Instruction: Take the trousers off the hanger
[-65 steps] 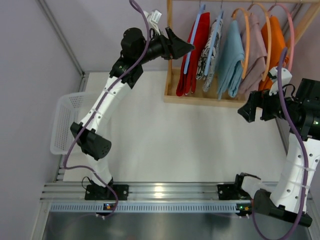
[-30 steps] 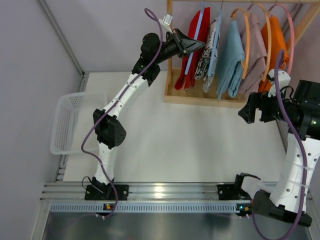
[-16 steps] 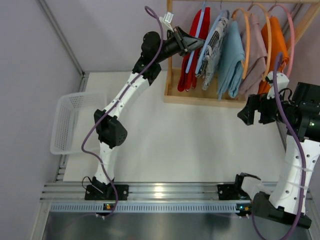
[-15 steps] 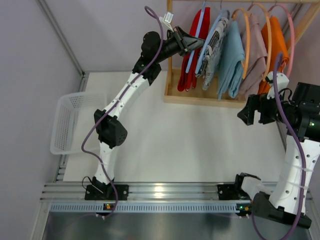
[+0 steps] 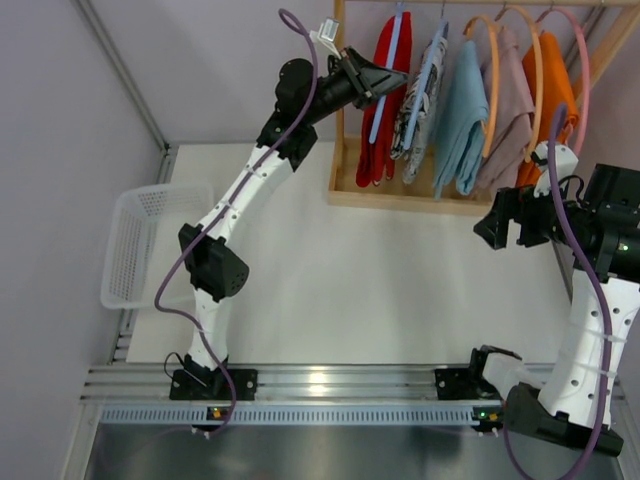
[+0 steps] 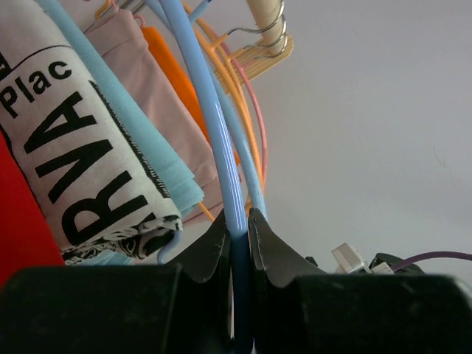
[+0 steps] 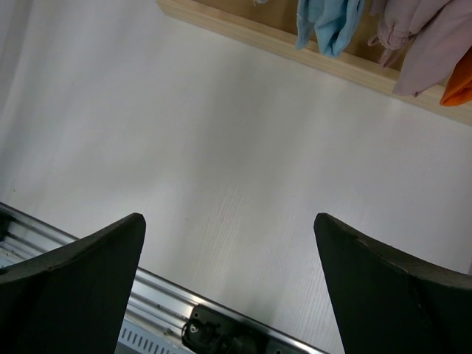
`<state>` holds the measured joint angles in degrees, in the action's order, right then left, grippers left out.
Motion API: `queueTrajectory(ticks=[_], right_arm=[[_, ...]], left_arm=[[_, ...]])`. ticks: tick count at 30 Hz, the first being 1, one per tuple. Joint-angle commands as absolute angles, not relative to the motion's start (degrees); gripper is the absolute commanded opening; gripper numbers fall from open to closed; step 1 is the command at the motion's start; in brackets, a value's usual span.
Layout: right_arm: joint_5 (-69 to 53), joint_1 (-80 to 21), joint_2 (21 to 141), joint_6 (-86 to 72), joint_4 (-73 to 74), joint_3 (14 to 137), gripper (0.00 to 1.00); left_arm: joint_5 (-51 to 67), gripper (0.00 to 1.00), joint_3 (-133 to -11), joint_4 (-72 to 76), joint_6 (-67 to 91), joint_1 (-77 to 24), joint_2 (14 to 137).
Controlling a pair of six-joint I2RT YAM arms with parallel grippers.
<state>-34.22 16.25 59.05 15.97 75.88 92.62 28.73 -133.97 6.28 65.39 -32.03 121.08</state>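
Several trousers hang on hangers in a wooden rack [image 5: 400, 196]: red [image 5: 392, 120], white with black print [image 5: 418, 110], light blue [image 5: 460, 115], mauve [image 5: 506, 115], orange [image 5: 553, 90]. My left gripper [image 5: 400, 86] reaches in between the red and the printed pair. In the left wrist view it [image 6: 237, 221] is shut on a light blue hanger rod [image 6: 221, 147], with the printed trousers [image 6: 81, 147] and the red cloth [image 6: 22, 228] to its left. I cannot tell which pair this hanger carries. My right gripper [image 5: 490, 226] hangs open over the table [image 7: 228, 218], empty.
A white mesh basket [image 5: 135, 240] sits at the table's left edge. The metal rail [image 5: 320, 385] with both arm bases runs along the near edge. The rack's base board [image 7: 295, 51] shows at the top of the right wrist view. A wall stands behind the rack.
My left gripper has risen a little with the blue hanger in it, and its elbow has swung left. The printed trousers have swung back to hang straighter. The right arm is still.
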Motion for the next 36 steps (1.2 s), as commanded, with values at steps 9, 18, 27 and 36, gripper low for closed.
queueTrajectory(ticks=[9,18,27,36], right_arm=[[-37.9,16.0,56.0,12.4,68.0,94.0,0.99],[-45.2,16.1,57.2,1.7,57.5,97.8,0.99],[-49.7,15.7,58.0,-27.7,32.7,100.2,0.99],[-45.1,7.2,61.5,-44.5,20.9,96.2,0.99]], left_arm=[[28.7,0.0,-130.9,24.3,60.0,-31.6,99.7],[30.6,0.0,-105.3,24.0,58.4,-31.6,84.3],[30.8,0.0,-87.7,17.3,49.1,-31.6,70.6],[22.4,0.0,-67.9,16.2,48.6,-31.7,58.1]])
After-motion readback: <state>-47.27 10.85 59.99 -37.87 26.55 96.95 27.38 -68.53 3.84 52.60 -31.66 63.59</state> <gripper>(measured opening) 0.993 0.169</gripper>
